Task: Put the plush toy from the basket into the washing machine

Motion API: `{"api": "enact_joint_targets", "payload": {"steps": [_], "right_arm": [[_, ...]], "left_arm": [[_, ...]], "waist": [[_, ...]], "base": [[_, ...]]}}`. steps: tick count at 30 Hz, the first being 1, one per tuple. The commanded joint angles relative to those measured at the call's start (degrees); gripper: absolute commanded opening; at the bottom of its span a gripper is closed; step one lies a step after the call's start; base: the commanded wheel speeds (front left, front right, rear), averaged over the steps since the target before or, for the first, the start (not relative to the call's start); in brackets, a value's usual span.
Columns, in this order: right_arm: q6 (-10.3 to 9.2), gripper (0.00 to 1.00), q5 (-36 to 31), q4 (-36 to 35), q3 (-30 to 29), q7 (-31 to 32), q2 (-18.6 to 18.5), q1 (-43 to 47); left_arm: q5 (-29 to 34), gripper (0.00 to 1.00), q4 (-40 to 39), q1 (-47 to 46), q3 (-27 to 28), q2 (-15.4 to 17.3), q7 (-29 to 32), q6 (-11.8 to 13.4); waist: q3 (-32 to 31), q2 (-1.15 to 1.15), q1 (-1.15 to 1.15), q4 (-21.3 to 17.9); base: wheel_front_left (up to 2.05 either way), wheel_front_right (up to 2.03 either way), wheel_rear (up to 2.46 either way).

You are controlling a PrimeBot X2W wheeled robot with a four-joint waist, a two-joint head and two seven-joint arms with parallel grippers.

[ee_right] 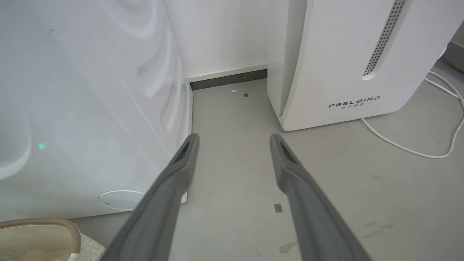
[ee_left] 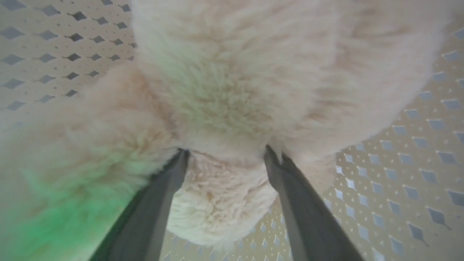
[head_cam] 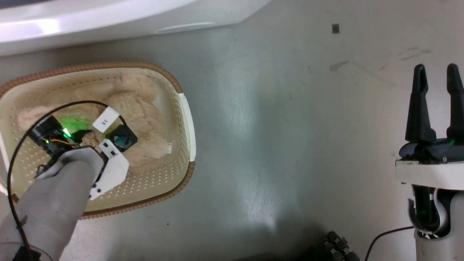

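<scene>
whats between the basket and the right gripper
In the head view, only bare grey floor, with faint scuffs and glare, lies between the basket and the open right gripper.

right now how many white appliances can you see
2. The washing machine is at the left of the right wrist view, next to the basket; the FEELBIRD appliance stands at the upper right, apart from it. Others may be out of frame.

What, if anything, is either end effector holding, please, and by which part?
Nothing is held. The left end effector is open, its fingers straddling a rounded lump of the fluffy beige-cream plush toy; the right end effector is open, empty.
</scene>
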Motion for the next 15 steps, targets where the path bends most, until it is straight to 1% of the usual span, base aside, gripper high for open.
{"api": "enact_joint_targets", "payload": {"steps": [1, 8, 12, 13, 14, 15], "right_arm": [[-0.05, 1.00, 0.6, -0.6, -0.3, -0.6, 0.0, -1.8], [-0.05, 1.00, 1.5, -0.7, -0.9, -1.5, 0.0, -3.2], [-0.05, 1.00, 2.1, -0.7, -0.9, -1.9, 0.0, -4.0], [-0.05, 1.00, 2.2, -0.7, -0.9, -2.1, 0.0, -4.1], [-0.05, 1.00, 2.3, -0.7, -0.9, -2.2, 0.0, -4.3], [-0.05, 1.00, 2.4, -0.6, -0.9, -2.3, 0.0, -4.4]], "left_arm": [[-0.5, 1.00, 1.7, -2.0, -1.5, 0.7, -0.5, -0.3], [-3.2, 1.00, 5.9, -6.6, -7.2, 2.3, -2.8, -0.7], [-4.5, 1.00, 8.2, -8.7, -10.3, 3.1, -3.1, -1.0], [-4.9, 0.46, 8.8, -9.1, -11.2, 3.2, -3.0, -1.0], [-5.2, 0.00, 9.4, -9.5, -12.1, 3.3, -3.0, -1.1], [-5.7, 0.00, 10.0, -9.8, -13.0, 3.4, -2.8, -1.1]], "waist": [[1.6, 0.00, -0.01, -0.4], [5.1, 0.00, -0.01, -0.7], [6.5, 0.00, -0.01, -1.0], [6.8, 0.00, -0.01, -1.0], [7.1, 0.00, -0.01, -1.1], [7.4, 0.00, -0.01, -1.2]], "base": [[0.00, 0.00, 0.00], [0.00, 0.00, 0.00], [0.00, 0.00, 0.00], [0.00, 0.00, 0.00], [0.00, 0.00, 0.00], [0.00, 0.00, 0.00]]}}
